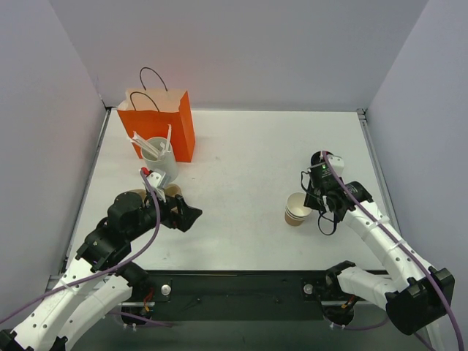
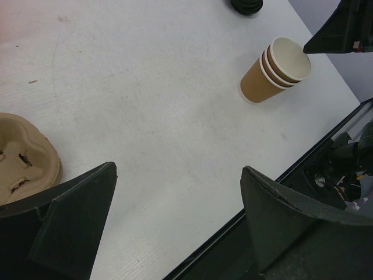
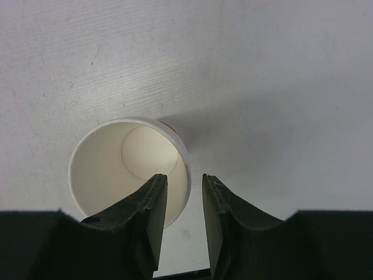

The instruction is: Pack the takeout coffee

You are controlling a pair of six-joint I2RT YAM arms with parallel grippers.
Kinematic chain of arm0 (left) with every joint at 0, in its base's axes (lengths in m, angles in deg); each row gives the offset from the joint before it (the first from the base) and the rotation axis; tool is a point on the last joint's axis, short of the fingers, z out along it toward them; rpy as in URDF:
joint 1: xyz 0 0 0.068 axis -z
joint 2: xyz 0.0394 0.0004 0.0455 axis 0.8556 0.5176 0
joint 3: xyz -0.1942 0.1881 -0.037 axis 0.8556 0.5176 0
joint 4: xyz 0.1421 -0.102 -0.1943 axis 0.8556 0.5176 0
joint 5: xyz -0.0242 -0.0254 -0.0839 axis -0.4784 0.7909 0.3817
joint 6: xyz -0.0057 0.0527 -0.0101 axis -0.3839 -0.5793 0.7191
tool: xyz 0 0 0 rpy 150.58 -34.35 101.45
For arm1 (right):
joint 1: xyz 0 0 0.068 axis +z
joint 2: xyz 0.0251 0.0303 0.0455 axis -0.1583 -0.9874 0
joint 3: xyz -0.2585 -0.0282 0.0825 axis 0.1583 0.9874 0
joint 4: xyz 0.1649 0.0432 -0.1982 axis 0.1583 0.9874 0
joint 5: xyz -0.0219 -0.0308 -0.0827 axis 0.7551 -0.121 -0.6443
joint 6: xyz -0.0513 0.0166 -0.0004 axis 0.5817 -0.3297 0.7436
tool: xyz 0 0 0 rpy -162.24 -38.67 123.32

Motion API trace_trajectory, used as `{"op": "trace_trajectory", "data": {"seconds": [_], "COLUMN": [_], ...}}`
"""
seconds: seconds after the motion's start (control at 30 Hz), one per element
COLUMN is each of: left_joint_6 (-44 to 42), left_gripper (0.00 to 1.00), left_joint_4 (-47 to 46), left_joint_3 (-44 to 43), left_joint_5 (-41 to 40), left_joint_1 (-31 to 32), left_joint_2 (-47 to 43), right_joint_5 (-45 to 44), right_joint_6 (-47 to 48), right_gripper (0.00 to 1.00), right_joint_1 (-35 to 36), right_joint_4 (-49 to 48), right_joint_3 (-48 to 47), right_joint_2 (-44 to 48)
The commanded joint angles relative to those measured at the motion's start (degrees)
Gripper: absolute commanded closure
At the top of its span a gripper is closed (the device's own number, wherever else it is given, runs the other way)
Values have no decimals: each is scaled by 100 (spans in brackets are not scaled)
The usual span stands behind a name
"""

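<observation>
Bag back-left w/ stirrer cup just in front; cup stack front-right.

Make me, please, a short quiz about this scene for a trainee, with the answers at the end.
1. True or false: the cups in the stack have black lids.
2. What stands just in front of the orange bag? A) a plate B) a white cup of stirrers C) a kettle
3. Which arm's fingers straddle the rim of the top cup?
Key: 1 false; 2 B; 3 the right arm's, with one finger inside the cup and one outside.
</observation>
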Motion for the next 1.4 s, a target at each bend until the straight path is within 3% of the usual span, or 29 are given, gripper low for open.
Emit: {"op": "trace_trajectory", "data": {"seconds": [0.0, 0.53, 0.87, 1.0, 1.37], "left_joint_6": [26, 35, 35, 35, 43], "left_gripper": [3, 3, 3, 3, 3], "left_joint_4": [-167, -168, -176, -168, -168], "left_joint_3": [-182, -191, -182, -191, -182], "left_joint_5": [14, 23, 23, 23, 32], "left_joint_1": [22, 31, 31, 31, 39], "left_joint_2": [-26, 1, 1, 0, 9], "right_joint_5": [24, 139, -2, -89, -643], "right_joint_6": [-85, -138, -121, -94, -85], "right_gripper": [69, 76, 88, 100, 100], "right_joint_1": [-41, -59, -76, -94, -278], "right_joint_4": [-61, -184, -219, -211, -96], "right_joint_3": [193, 369, 414, 387, 282], "right_joint_2": [-5, 22, 74, 188, 769]}}
